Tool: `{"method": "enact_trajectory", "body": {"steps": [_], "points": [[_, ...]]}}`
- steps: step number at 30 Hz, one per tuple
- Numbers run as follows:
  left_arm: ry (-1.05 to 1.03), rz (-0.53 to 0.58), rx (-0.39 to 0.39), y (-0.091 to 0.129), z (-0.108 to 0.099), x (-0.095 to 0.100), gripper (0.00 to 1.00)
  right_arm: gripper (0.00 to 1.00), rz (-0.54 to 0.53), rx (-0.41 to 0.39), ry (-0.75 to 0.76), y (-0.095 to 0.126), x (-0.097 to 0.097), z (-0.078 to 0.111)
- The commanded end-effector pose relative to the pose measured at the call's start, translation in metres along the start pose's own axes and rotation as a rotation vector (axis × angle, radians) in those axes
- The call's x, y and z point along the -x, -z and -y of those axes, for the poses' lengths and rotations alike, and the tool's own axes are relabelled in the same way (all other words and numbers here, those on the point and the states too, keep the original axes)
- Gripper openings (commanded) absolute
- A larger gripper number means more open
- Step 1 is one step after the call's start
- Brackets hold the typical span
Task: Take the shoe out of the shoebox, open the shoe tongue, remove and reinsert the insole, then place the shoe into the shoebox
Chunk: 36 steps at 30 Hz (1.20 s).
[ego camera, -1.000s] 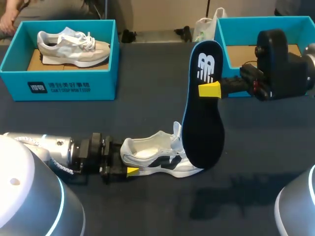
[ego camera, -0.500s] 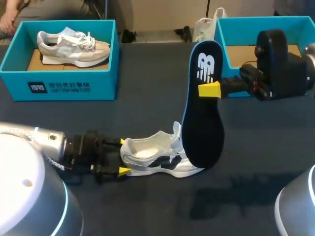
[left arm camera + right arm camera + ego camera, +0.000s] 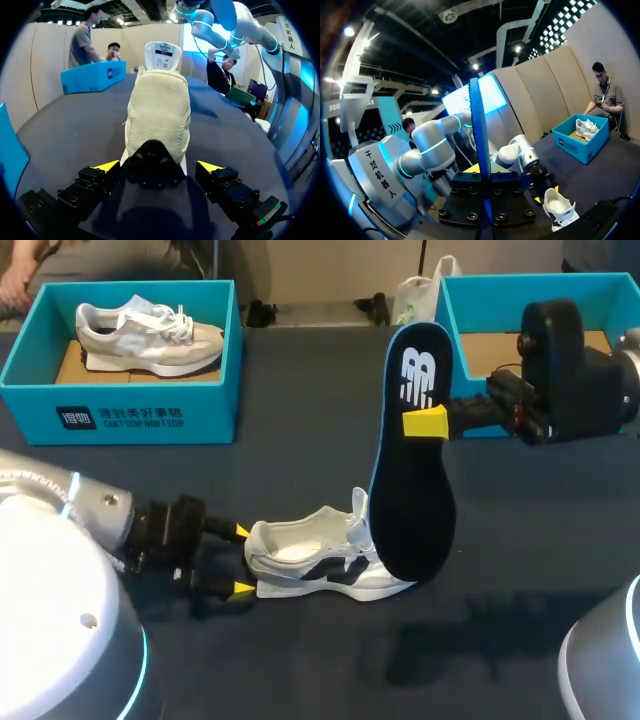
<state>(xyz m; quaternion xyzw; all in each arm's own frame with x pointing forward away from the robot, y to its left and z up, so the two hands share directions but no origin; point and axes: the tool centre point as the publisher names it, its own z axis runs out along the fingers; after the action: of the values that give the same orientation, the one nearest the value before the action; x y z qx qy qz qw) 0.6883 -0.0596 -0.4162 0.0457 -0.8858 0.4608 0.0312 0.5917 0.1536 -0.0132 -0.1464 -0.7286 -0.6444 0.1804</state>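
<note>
Insole (image 3: 412, 480) gripped upright in right jaws over sneaker (image 3: 300, 552), apparently for reinsertion (left jaws open, flanking heel to steady it).

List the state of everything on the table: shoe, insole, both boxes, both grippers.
Shoe: on its sole on the table, insole out.
Insole: held upright in the air, lower end well above the shoe.
Right gripper: shut on the insole.
Left gripper: fingers open, either side of the heel.
Left shoebox: open, second shoe inside.
Right shoebox: open, no shoe visible inside.
</note>
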Motion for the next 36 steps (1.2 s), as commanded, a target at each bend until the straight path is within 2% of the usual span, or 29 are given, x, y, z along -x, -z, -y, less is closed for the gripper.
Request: {"method": "enact_trajectory", "body": {"steps": [1,13,19,31,34,36], "points": [[0.006,-0.035,0.161,0.007,0.006,0.006,1.0,0.0,-0.001,-0.002,-0.001,-0.003,0.002,-0.002],[0.006,-0.035,0.161,0.007,0.006,0.006,1.0,0.0,-0.001,-0.002,-0.001,-0.003,0.002,-0.002],[-0.035,-0.011,0.309,0.011,0.022,0.004,1.0,0.0,-0.001,-0.002,-0.001,-0.003,0.002,-0.002],[-0.057,0.017,0.587,0.012,0.037,0.009,1.0,0.0,-0.001,-0.002,-0.001,-0.003,0.002,-0.002],[-0.069,0.038,0.627,0.015,0.041,0.009,1.0,0.0,-0.001,-0.002,-0.001,-0.003,0.002,-0.002],[-0.081,0.039,0.62,0.018,0.044,0.009,1.0,0.0,-0.001,-0.002,-0.001,-0.003,0.002,-0.002]]}}
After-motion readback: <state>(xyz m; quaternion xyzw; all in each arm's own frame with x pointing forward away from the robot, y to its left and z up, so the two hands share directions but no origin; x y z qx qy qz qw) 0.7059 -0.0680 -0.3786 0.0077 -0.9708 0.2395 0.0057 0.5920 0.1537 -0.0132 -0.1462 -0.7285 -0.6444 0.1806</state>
